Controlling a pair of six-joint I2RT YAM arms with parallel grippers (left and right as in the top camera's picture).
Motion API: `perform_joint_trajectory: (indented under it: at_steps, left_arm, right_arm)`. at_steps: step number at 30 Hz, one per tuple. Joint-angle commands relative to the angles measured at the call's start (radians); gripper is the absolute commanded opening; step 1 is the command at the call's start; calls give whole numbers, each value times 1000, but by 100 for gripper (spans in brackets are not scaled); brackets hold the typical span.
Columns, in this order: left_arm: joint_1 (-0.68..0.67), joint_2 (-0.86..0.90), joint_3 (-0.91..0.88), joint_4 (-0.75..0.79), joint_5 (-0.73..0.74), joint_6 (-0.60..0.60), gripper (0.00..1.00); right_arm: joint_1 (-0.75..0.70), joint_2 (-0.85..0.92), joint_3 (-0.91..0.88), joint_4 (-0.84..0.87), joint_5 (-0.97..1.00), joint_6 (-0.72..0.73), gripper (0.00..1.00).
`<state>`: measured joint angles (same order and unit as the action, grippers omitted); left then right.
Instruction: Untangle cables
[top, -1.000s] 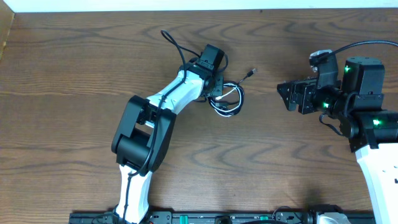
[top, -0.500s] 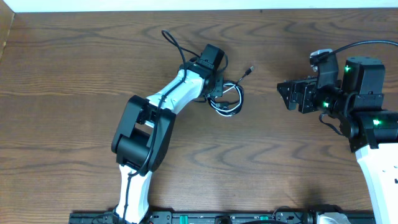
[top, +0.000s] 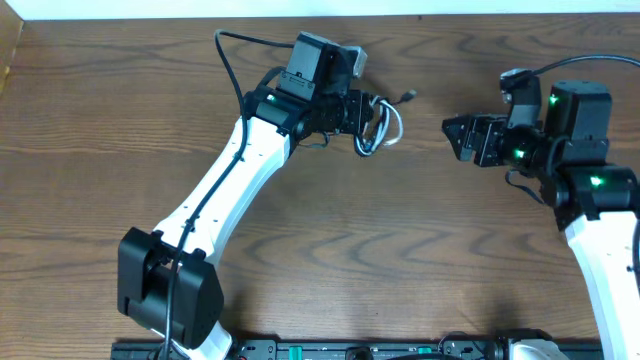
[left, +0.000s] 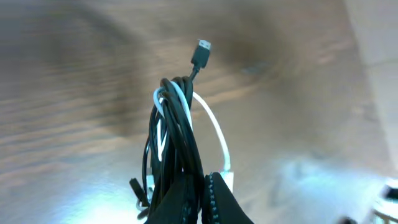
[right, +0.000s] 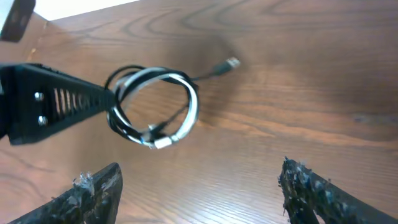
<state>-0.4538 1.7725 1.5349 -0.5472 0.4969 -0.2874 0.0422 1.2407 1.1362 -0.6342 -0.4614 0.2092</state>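
Observation:
The cables (top: 380, 125), one white cord and one black cord coiled together in a palm-sized loop, hang in the air from my left gripper (top: 362, 115), which is shut on them. In the left wrist view the bundle (left: 177, 130) rises from the jaws (left: 202, 193), with a black plug end (left: 200, 53) sticking up. In the right wrist view the loop (right: 155, 109) hangs from the left gripper's finger (right: 62, 99), a plug end (right: 231, 63) pointing right. My right gripper (top: 455, 135) is open and empty, to the right of the cables, its fingers (right: 199, 193) spread wide.
The wooden table (top: 400, 250) fills the view. A pale wall strip (top: 200, 8) runs along the far edge. The left arm (top: 225, 190) stretches diagonally from the front base. The right arm's body (top: 590, 200) stands at the right edge.
My left arm has stretched out and lifted the cable bundle off the table, carrying it up and slightly right. My right gripper has stayed almost in place.

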Motion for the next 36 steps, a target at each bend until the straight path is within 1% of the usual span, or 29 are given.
perform_joint_trajectory:
  at_steps: [1, 5, 15, 24, 28, 30, 32, 36]
  left_arm:
    - [8, 17, 4, -9, 157, 17, 7]
    - [10, 17, 4, -9, 230, 16, 7]
    - [10, 17, 4, -8, 309, -35, 7]
    - [10, 17, 4, 18, 335, -143, 7]
    - [11, 17, 4, 49, 406, -145, 7]
    - [12, 17, 4, 67, 440, -145, 7]
    - [17, 17, 4, 79, 470, -148, 7]
    - [45, 17, 4, 86, 527, -153, 8]
  right_arm:
    - [8, 44, 19, 13, -69, 43, 76]
    - [32, 116, 19, 39, -69, 84, 73]
    - [98, 302, 19, 90, -70, 162, 67]
    - [149, 458, 19, 182, -64, 284, 56]
    - [161, 524, 19, 207, -13, 334, 53]
    - [161, 546, 19, 203, 23, 336, 51]
    - [158, 563, 19, 185, 84, 337, 49]
    - [127, 573, 19, 111, 223, 336, 47]
